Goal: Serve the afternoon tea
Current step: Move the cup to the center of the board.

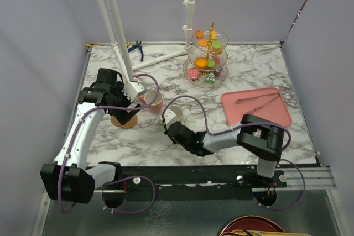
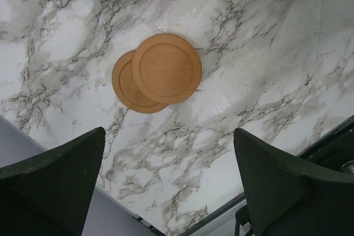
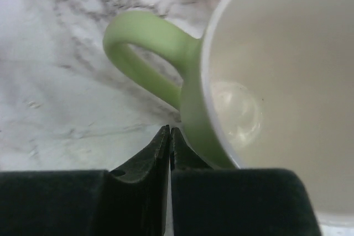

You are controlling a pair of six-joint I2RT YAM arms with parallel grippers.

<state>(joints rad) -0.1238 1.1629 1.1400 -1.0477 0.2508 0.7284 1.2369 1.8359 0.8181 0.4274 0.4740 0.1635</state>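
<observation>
Two round brown coasters [image 2: 160, 70] lie overlapping on the marble, straight below my left gripper [image 2: 168, 181], whose fingers [image 2: 61, 175] stand wide open and empty. In the top view the coasters [image 1: 124, 120] sit under the left wrist, beside the pink mug [image 1: 153, 102]. The pale-green mug [image 3: 265, 81] stands upright and empty, its handle [image 3: 141, 53] pointing left. My right gripper [image 3: 169, 132] is shut, tips pressed together against the mug's wall just below the handle, with nothing between them. The glass three-tier stand [image 1: 206, 59] with colourful cakes is at the back.
A flat pink tray [image 1: 256, 108] with tongs [image 1: 257, 99] on it lies at the right. White pipe posts [image 1: 119, 26] rise at the back left, with blue pliers [image 1: 135, 48] near their foot. The table's near edge [image 2: 221, 214] runs well away from the left fingers.
</observation>
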